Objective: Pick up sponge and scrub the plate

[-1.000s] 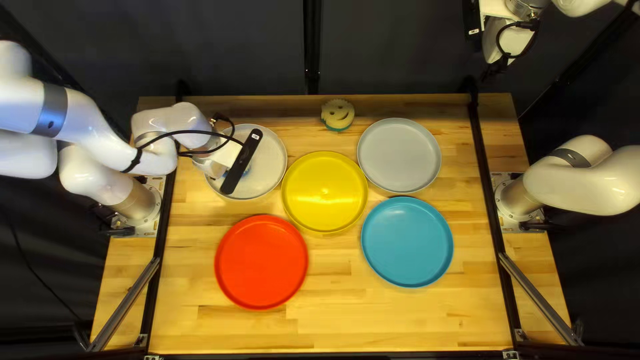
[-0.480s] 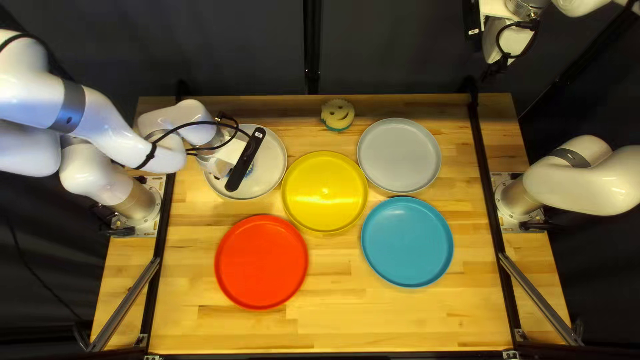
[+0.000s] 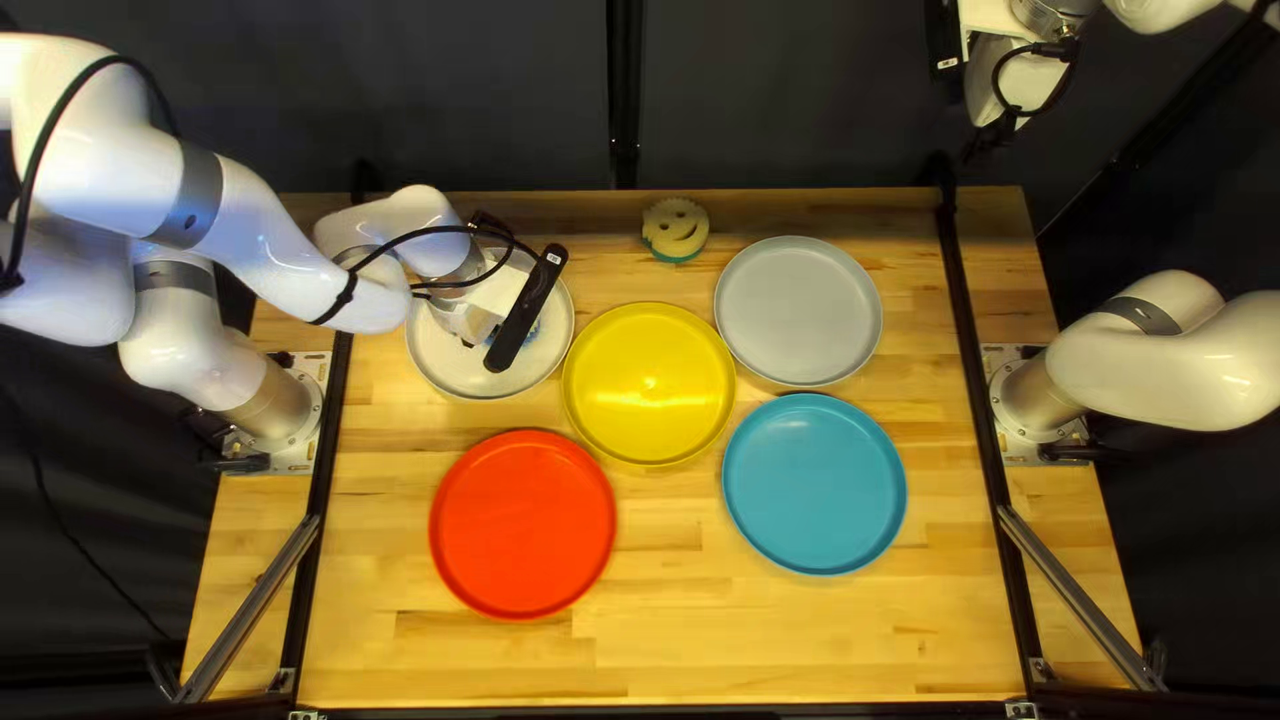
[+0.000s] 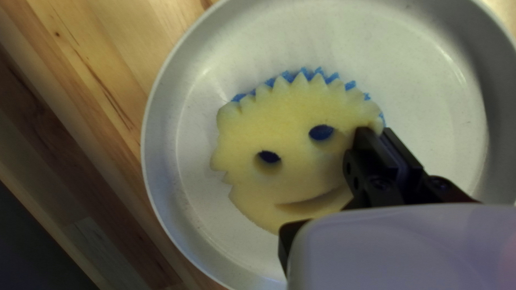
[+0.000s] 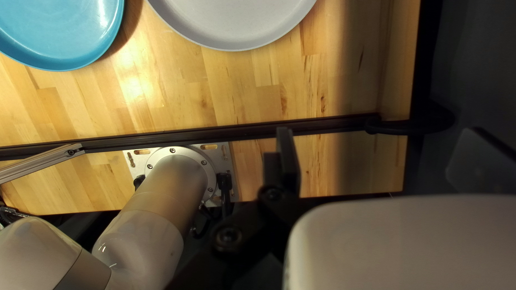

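Wood tabletop [image 3: 667,654], white plate [image 4: 161,139] far left; sponge [image 4: 290,123] over it, edge pinched in left tool [image 4: 381,130], right tool [image 5: 382,134] open: hard scrubbing on that edge grip could twist the sponge loose, or drag the seemingly unbraced plate.

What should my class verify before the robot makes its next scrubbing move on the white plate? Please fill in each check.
1. Sponge gripped: ok, the left gripper is shut on its edge.
2. Sponge within the plate's rim: ok, plate visible around it.
3. Blue underside pressed flat on the plate: cannot tell, the yellow face covers it.
4. Plate surface under the sponge clean: cannot tell, hidden.
5. Right gripper out of the way: ok, open and well away from the white plate.
6. Second sponge off the white plate: ok, on the table near its far edge.
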Robot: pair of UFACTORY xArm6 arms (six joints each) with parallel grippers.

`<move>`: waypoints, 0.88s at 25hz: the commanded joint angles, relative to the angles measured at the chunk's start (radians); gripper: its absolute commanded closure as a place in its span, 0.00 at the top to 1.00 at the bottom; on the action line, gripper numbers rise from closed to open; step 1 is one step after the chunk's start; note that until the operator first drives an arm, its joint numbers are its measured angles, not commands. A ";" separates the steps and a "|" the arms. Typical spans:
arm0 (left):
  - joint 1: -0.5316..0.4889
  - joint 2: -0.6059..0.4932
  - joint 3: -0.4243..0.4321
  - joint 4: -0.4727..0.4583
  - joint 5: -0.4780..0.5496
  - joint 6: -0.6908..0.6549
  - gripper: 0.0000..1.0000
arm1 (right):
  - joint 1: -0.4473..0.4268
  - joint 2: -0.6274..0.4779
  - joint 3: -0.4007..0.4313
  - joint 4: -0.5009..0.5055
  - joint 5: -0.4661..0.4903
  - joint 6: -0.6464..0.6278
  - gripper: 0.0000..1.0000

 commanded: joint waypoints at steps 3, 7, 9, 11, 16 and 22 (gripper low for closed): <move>0.053 -0.067 0.064 -0.018 0.027 0.047 0.00 | 0.000 0.000 0.000 0.000 0.000 0.000 1.00; 0.089 -0.073 0.083 -0.031 0.030 0.082 0.00 | 0.000 0.000 0.000 0.000 0.000 0.000 1.00; 0.106 -0.062 0.078 -0.038 0.030 0.097 0.00 | 0.000 0.000 0.000 0.000 0.000 0.000 1.00; 0.116 -0.050 0.066 -0.040 0.033 0.105 0.00 | 0.000 0.000 0.000 0.000 0.000 0.000 1.00; 0.131 0.022 -0.012 -0.047 0.037 0.122 0.00 | 0.000 0.000 0.000 0.000 0.000 0.000 1.00; 0.120 0.077 -0.072 -0.056 0.034 0.132 0.00 | 0.000 0.000 0.000 0.000 0.000 0.000 1.00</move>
